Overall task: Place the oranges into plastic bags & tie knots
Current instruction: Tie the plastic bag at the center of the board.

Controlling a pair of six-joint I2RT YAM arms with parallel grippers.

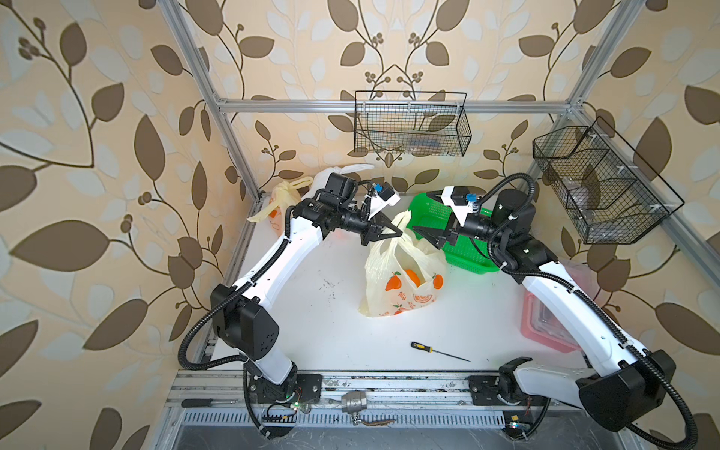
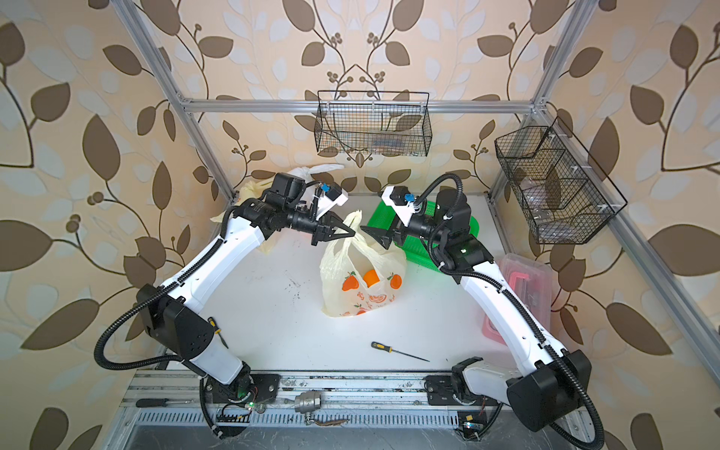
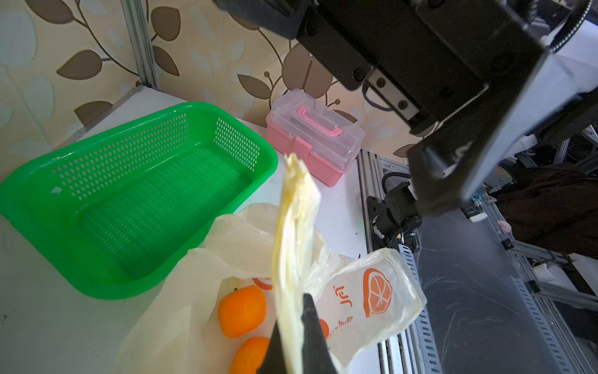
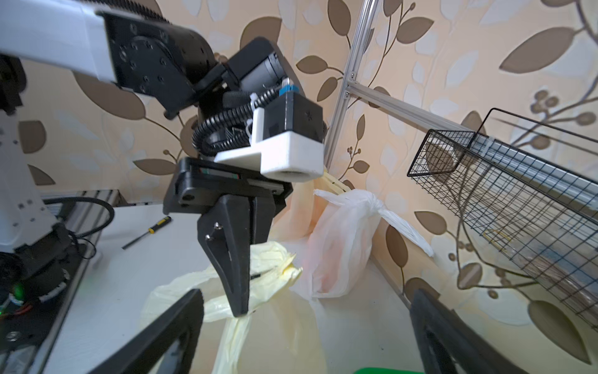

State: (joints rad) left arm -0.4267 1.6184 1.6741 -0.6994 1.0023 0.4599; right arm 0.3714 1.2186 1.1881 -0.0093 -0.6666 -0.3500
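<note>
Left gripper [image 1: 398,233] clamped on handle [image 1: 403,220] of pale yellow bag [image 1: 383,280], right gripper [image 1: 426,236] with jaws wide apart just beside it, oranges [image 3: 242,311] inside bag, green basket [image 1: 467,253] behind.

1. The thin pale-yellow plastic bag with orange fruit prints [image 1: 380,272] is crinkly, translucent film.
2. The small round oranges [image 3: 242,311] have smooth, shiny skin.
3. The green perforated plastic basket [image 3: 136,152] looks glossy.
4. The white worktop [image 1: 311,323] is smooth, matt, lightly scuffed.
5. The black wire-mesh basket [image 1: 411,128] is thin metal.
</note>
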